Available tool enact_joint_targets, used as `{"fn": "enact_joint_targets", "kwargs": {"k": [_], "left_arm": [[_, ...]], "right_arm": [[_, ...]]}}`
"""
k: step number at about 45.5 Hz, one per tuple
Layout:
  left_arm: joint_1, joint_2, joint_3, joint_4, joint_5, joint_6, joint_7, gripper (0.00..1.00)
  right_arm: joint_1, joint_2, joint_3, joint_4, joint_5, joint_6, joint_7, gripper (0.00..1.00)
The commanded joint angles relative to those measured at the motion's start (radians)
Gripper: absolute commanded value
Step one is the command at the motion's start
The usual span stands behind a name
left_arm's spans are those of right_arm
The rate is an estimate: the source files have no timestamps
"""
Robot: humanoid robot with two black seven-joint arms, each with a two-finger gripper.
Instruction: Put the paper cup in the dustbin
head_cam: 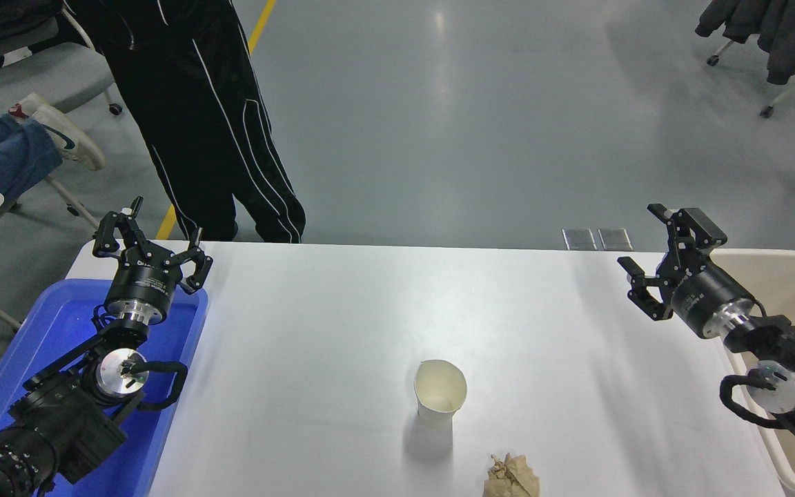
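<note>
The white paper cup (440,393) stands upright on the white table (342,324), near the front middle, its cream inside showing. The beige dustbin (794,283) sits at the table's right edge, partly behind my right arm. My right gripper (653,247) is open and empty, high over the table's far right corner, well to the right of and beyond the cup. My left gripper (152,238) is open and empty, parked at the far left over the blue tray.
A blue plastic tray (45,331) lies under my left arm. A crumpled brown paper wad (511,476) lies just in front and right of the cup. A person in black trousers (211,124) stands at the table's far left corner.
</note>
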Motion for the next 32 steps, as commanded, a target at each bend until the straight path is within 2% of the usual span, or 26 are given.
{"fn": "enact_joint_targets", "kwargs": {"k": [1,5,15,21,32], "left_arm": [[0.0,0.0,0.0,0.0,0.0,0.0,0.0,1.0],[0.0,0.0,-0.001,0.0,0.0,0.0,0.0,1.0],[0.0,0.0,-0.001,0.0,0.0,0.0,0.0,1.0],[0.0,0.0,0.0,0.0,0.0,0.0,0.001,1.0],[0.0,0.0,0.0,0.0,0.0,0.0,0.001,1.0]], "right_arm": [[-0.002,-0.053,-0.027,0.099,-0.229,0.0,-0.005,0.99],[0.005,-0.074,-0.059,0.126,-0.299,-0.003,-0.003,0.99],[0.027,-0.132,-0.086,0.215,-0.61,-0.017,-0.006,0.99],[0.126,-0.195,-0.221,0.292,-0.64,-0.01,-0.005,0.99],[0.37,-0.203,-0.479,0.303,-0.652,-0.013,-0.009,0.99]]}}
